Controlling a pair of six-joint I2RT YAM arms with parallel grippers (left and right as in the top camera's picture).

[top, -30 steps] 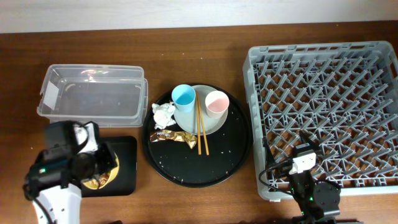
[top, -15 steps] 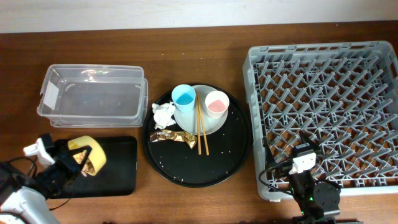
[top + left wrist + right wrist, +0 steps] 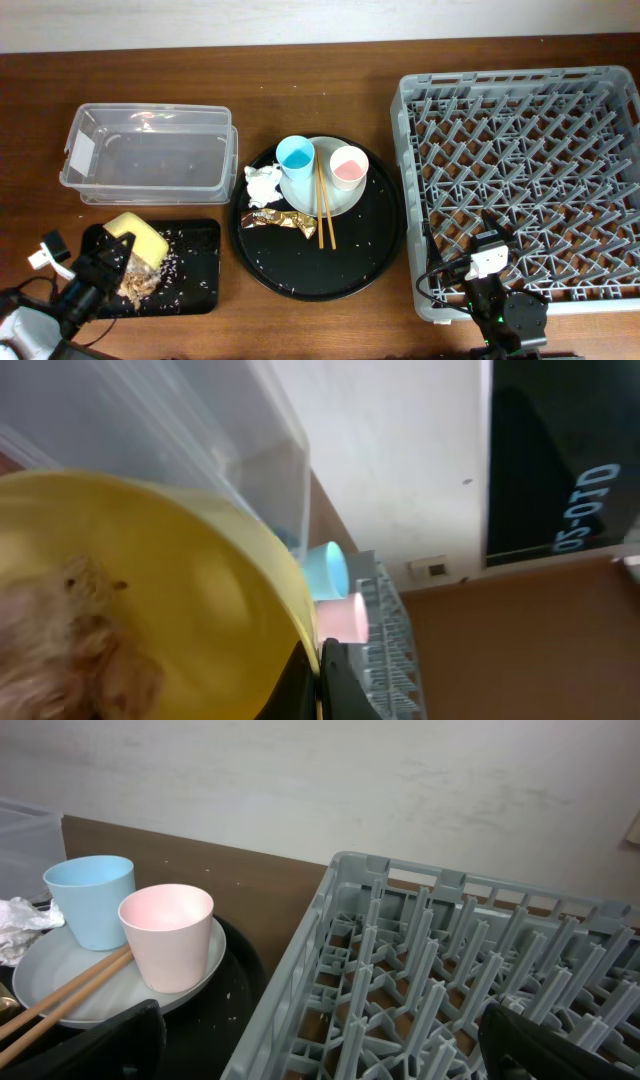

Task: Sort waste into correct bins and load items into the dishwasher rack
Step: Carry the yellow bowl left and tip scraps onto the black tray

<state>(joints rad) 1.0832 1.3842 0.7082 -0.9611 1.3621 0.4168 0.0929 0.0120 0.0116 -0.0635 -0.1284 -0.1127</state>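
My left gripper point(image 3: 108, 260) is shut on the rim of the yellow bowl point(image 3: 137, 238), which is tipped on its side over the small black tray point(image 3: 200, 292). Tan food scraps point(image 3: 137, 285) and rice grains point(image 3: 176, 264) lie on that tray. In the left wrist view my fingers point(image 3: 322, 682) pinch the bowl's rim point(image 3: 190, 590), and some scraps point(image 3: 70, 650) still cling inside. The blue cup point(image 3: 295, 155), pink cup point(image 3: 349, 166) and chopsticks point(image 3: 324, 210) rest on the white plate point(image 3: 338, 197). The napkin point(image 3: 262, 183) and gold wrapper point(image 3: 280, 219) lie beside the plate. My right gripper point(image 3: 320, 1050) is open and empty at the grey rack's point(image 3: 530, 150) front left corner.
The clear tub point(image 3: 150, 155) stands empty behind the small black tray. The large round black tray point(image 3: 320, 270) holds the plate and waste, with scattered rice grains on it. The rack fills the right side of the table.
The yellow bowl has tipped further over the small black tray. Food scraps and rice have fallen out onto the tray. The right arm has not moved.
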